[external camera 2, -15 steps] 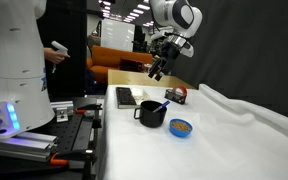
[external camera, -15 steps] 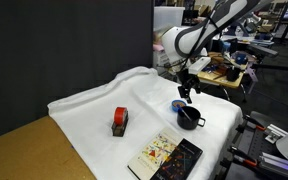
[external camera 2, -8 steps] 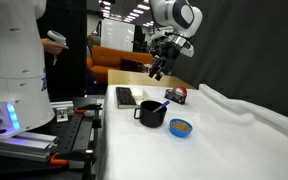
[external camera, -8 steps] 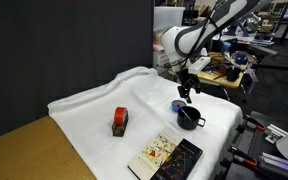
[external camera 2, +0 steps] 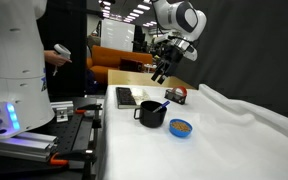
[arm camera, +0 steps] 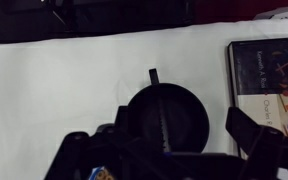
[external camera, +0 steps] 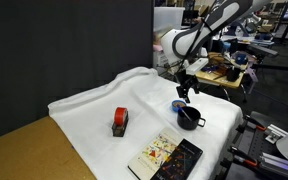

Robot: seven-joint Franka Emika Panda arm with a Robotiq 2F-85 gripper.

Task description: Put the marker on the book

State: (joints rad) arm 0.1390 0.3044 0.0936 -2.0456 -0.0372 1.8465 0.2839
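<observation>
The black mug (external camera: 189, 117) stands on the white cloth near the table's edge, and it also shows in the exterior view (external camera 2: 150, 112). The light-blue marker (external camera 2: 163, 103) stands tilted inside the mug, its tip above the rim. In the wrist view it is a thin stick (arm camera: 162, 122) inside the mug (arm camera: 164, 112). The book (external camera: 164, 155) lies flat beyond the mug, and it also shows in the exterior view (external camera 2: 133, 96) and the wrist view (arm camera: 269, 80). My gripper (external camera: 187, 90) (external camera 2: 160, 72) hangs open and empty above the mug, with its fingers on either side of it in the wrist view (arm camera: 169, 150).
A small blue bowl (external camera: 179, 104) (external camera 2: 181, 127) sits next to the mug. A red-and-black tape dispenser (external camera: 120, 121) (external camera 2: 176, 95) stands on the cloth. The cloth (external camera: 94, 110) is rumpled along its far edge. A person and equipment are beside the table.
My gripper has shifted very slightly above the mug. Nothing else has moved.
</observation>
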